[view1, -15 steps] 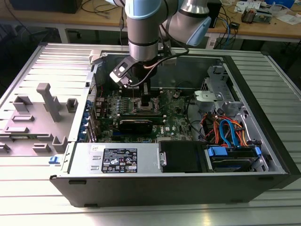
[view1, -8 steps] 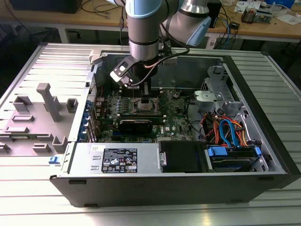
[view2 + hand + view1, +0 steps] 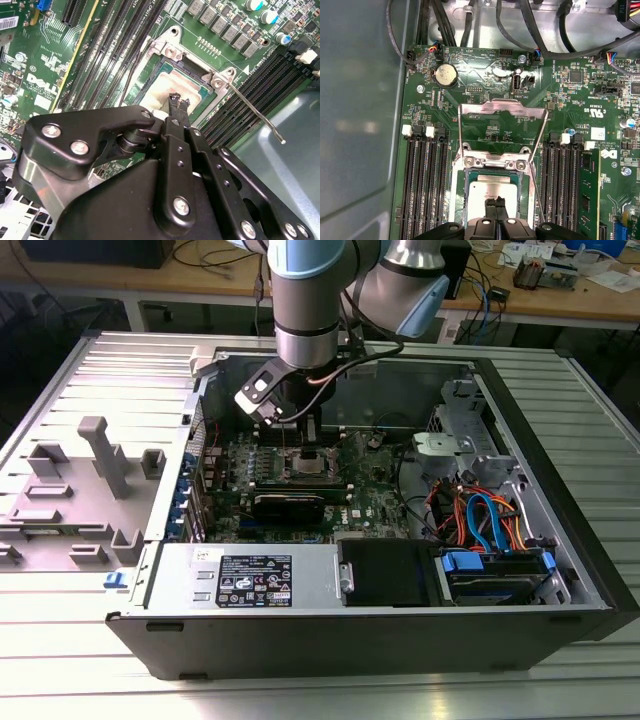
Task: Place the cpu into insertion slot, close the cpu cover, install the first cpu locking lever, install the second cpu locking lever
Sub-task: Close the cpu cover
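Note:
The cpu [image 3: 487, 189] lies flat in the insertion slot [image 3: 459, 200] on the green motherboard, its silver top also seen in the second wrist view [image 3: 167, 85]. My gripper [image 3: 496, 202] is directly over the chip, fingers pressed together with nothing between them and tips at or just above the metal top. The cpu cover [image 3: 502, 106] stands raised on its hinge beyond the socket, its window open. One thin locking lever [image 3: 255, 110] sticks out free beside the socket. In the exterior view the gripper [image 3: 303, 440] hangs over the socket [image 3: 310, 464] inside the open case.
Long black memory slots [image 3: 422, 185] flank the socket on both sides. A coin battery [image 3: 445, 75] and black cables [image 3: 530, 25] lie past the cover. The case wall [image 3: 360, 125] is close by. Drive cables [image 3: 480, 515] and a power supply [image 3: 255, 578] fill the case's other parts.

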Controlling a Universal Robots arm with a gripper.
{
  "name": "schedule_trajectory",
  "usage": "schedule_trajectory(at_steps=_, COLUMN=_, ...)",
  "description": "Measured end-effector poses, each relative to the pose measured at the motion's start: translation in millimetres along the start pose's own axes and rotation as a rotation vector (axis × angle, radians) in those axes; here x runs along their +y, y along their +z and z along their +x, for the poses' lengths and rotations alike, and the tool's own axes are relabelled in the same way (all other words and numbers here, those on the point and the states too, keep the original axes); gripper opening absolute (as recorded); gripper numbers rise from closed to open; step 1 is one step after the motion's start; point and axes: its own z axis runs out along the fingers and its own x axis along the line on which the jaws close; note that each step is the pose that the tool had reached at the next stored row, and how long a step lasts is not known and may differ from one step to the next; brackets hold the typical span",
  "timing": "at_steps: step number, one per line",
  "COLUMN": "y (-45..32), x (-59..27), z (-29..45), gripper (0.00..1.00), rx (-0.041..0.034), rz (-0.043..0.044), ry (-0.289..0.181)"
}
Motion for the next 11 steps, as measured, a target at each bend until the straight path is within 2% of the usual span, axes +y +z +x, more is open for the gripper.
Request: schedule_trajectory(at_steps=11, y=-6.5, x=0.3, z=-0.1, gripper=0.11, rx=0.0000, rz=0.0000, ry=0.000)
